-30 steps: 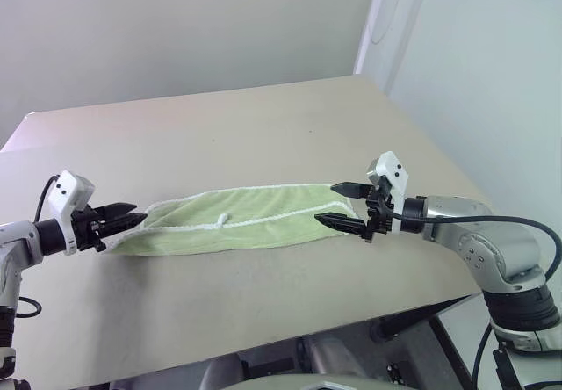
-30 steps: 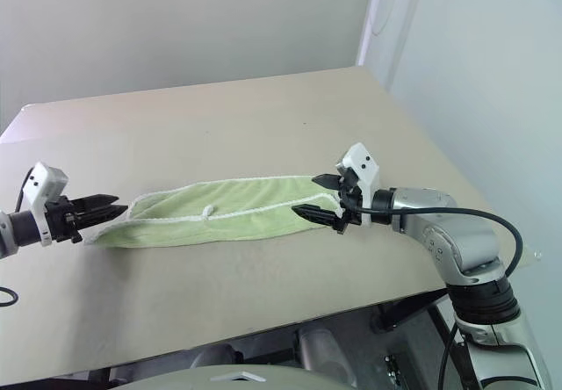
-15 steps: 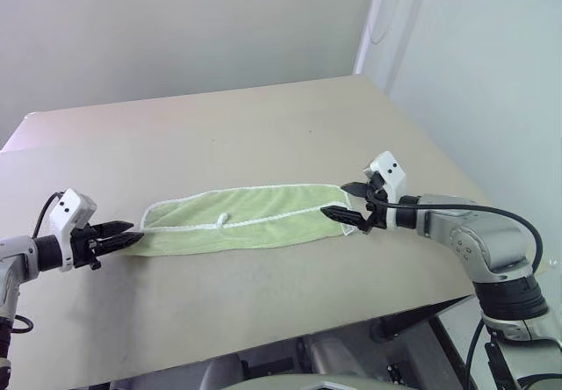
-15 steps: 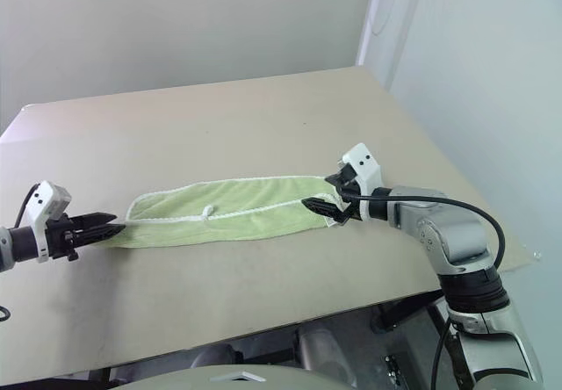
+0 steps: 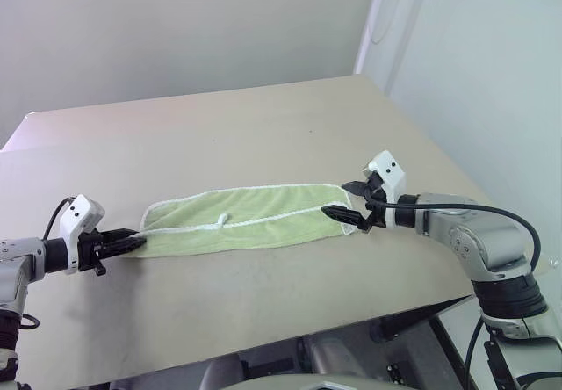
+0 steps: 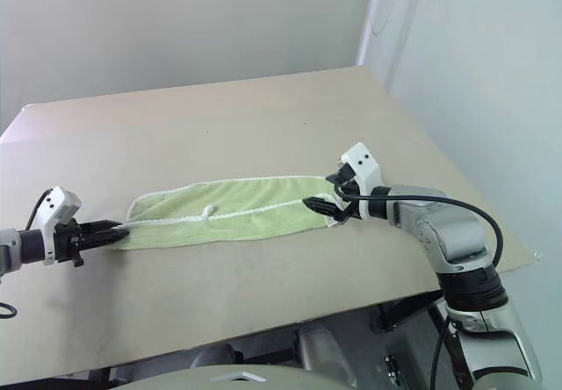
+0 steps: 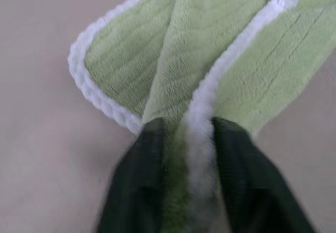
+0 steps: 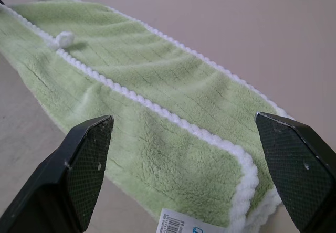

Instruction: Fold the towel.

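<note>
left wrist view puts your left gripper [image 7: 185, 191] right on the towel [image 5: 250, 218], its two black fingers [image 7: 135, 191] pinching the near corner where the white stitched edge [image 7: 231, 54] runs between them. the towel lies as a long strip across the middle of the table [image 5: 263, 135], already doubled lengthwise with one hemmed edge lying along its length, so the step in hand looks like taking both ends for the next fold. your right gripper [image 5: 346, 200] sits at the other end with its fingers spread wide, one on each side of that end's corner and not yet closed on it. to do this well, i'd bring the right fingers together on both layers near the hem, not on the small white tag [image 8: 181, 223], and check the left pinch has both layers too, since a single layer may let the fold slide open. lift both ends evenly and keep the strip taut enough not to twist. count: one towel, one tag, one small white loop [image 5: 224, 220] on the hem, two grippers, one table.
</note>
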`<state>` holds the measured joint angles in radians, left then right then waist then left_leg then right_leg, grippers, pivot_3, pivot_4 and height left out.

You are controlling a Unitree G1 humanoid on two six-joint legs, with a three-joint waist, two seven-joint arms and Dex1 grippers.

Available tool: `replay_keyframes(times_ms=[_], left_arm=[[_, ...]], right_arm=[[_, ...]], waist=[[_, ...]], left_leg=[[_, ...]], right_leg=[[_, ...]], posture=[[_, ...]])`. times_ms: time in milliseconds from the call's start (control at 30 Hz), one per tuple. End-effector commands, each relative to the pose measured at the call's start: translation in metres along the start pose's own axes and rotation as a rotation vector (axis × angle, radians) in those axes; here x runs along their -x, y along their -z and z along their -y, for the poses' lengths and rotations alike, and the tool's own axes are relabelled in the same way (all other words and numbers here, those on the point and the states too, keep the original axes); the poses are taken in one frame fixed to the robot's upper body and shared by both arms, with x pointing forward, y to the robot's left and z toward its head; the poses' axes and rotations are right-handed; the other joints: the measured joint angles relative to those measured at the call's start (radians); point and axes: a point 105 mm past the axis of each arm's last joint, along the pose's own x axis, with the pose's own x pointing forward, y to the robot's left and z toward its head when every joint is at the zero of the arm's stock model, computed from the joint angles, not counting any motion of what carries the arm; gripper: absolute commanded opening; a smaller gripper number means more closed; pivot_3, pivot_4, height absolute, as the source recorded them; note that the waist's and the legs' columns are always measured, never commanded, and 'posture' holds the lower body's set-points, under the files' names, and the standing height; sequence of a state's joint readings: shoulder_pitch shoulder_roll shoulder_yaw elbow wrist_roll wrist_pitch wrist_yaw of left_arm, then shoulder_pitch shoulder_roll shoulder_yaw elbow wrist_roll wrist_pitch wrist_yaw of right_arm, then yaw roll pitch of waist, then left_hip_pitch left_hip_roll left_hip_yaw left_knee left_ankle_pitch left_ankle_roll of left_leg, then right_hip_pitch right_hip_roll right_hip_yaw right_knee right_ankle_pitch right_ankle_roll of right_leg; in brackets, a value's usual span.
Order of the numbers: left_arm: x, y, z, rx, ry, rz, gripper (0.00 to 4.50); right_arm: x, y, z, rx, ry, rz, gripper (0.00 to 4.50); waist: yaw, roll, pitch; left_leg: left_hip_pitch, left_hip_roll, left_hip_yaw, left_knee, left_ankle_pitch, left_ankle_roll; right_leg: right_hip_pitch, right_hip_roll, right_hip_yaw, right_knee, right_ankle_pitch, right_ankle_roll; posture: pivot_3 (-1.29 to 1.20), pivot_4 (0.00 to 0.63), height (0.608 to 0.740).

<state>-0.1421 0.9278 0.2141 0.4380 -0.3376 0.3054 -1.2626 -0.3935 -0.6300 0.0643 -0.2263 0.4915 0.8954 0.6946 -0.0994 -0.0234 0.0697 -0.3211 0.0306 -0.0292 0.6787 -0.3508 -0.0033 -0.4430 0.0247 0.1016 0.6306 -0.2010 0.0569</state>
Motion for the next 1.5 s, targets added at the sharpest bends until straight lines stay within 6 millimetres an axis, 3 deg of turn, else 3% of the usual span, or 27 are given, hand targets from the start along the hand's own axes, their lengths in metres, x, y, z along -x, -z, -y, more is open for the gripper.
replay_keyframes(times_ms=[33,300,500,933,1300,1400,1500], left_arm=[[0.007,-0.013,0.000,-0.010,0.025,0.030,0.03],[0.020,-0.007,0.003,-0.044,0.068,-0.010,0.03],[0.022,-0.002,-0.002,-0.063,0.036,-0.016,0.03],[0.014,0.006,-0.005,-0.072,0.024,-0.006,0.03],[0.013,0.005,-0.004,-0.072,0.025,-0.002,0.03],[0.009,0.003,-0.007,-0.084,0.011,-0.005,0.00],[0.006,-0.006,-0.008,-0.089,0.002,0.020,0.00]], right_arm=[[0.007,-0.012,0.002,0.044,0.026,0.041,4.50],[0.002,-0.008,0.005,0.029,0.039,0.026,4.50],[-0.010,0.006,0.028,-0.035,0.125,-0.035,4.50],[-0.026,0.020,0.018,-0.020,0.040,-0.104,4.50],[-0.028,0.021,0.017,-0.019,0.040,-0.107,4.50],[-0.030,0.027,0.019,-0.022,0.045,-0.148,3.91],[-0.029,0.023,0.013,-0.051,0.003,-0.134,2.89]], waist=[[-0.001,0.000,0.000],[-0.001,0.000,0.000],[-0.001,0.000,0.000],[-0.001,0.000,0.000],[-0.001,0.000,0.000],[-0.001,0.000,0.000],[0.000,0.000,0.000]], left_leg=[[0.000,0.000,0.000,0.000,0.000,0.000],[0.000,0.000,0.000,0.000,0.000,0.000],[0.000,0.000,0.000,0.000,0.000,0.000],[0.000,0.000,0.000,-0.001,0.000,0.000],[0.000,0.000,0.000,-0.001,0.000,0.000],[0.000,0.000,0.000,-0.001,0.000,0.000],[0.000,0.000,0.000,0.000,0.000,0.000]], right_leg=[[0.000,0.000,0.000,0.000,0.000,0.000],[0.000,0.000,0.000,0.000,0.000,0.000],[0.000,0.000,0.000,0.000,0.000,0.000],[-0.001,0.000,0.000,0.001,0.000,0.000],[-0.001,0.000,0.000,0.001,0.000,0.000],[-0.001,0.000,0.000,0.001,0.000,0.000],[0.000,0.000,0.000,0.001,0.000,0.000]], posture=[[0.00,0.000,0.712],[0.00,0.000,0.712],[0.00,0.000,0.712],[0.00,0.000,0.712],[0.00,0.000,0.712],[0.00,0.000,0.712],[0.00,0.000,0.712]])
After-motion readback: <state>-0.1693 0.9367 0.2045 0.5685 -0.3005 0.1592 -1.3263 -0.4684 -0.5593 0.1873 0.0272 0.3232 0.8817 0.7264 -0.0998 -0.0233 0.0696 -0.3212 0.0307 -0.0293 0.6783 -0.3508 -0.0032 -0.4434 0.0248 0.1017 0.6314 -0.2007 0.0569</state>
